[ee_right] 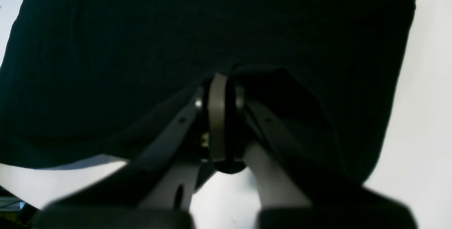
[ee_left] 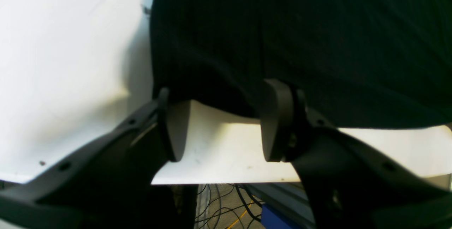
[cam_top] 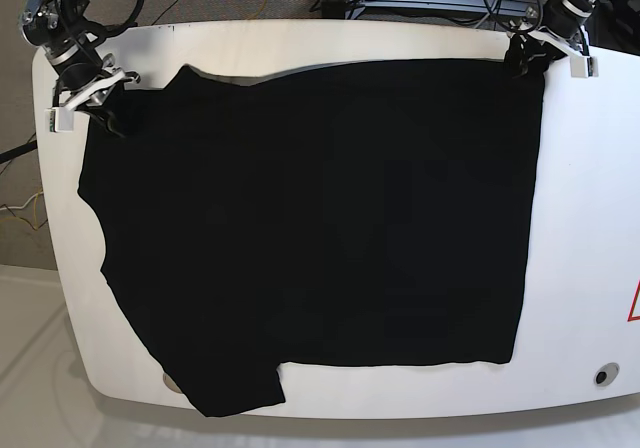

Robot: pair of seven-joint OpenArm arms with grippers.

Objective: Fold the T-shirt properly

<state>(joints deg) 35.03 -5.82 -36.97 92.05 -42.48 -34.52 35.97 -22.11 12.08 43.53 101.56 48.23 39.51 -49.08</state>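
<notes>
Black cloth covers most of the white table (cam_top: pixel 590 268) — the T-shirt (cam_top: pixel 320 228) lies spread nearly flat, its straight hem toward the base view's right, one sleeve poking out toward the near table edge and the other up at the far left corner.

It looks a light, limp thing. It will sag wherever it is not held, drag on the tabletop and crease readily, so lifting by one point would likely bunch it; two corners raised together should carry an edge over cleanly. Nothing about it is fragile, and the knit should give the pads plenty of friction, though a thin single layer can slip out of a shallow pinch.

The right hand (ee_right: pixel 220 91) sits at the far corner by the sleeve, its jaws pressed together with dark fabric bunched around the tips — it appears to be pinching the shirt's edge there. The left hand (ee_left: pixel 219 116) is at the far hem corner with its fingers (ee_left: pixel 275 119) standing apart; the cloth's edge drapes just at the tips, bare table shows between them, and nothing is clamped.

The best holds, I judge, are those two far corners: hem corner and shoulder, taken deep enough to catch both layers, then drawn toward the near edge together.
</notes>
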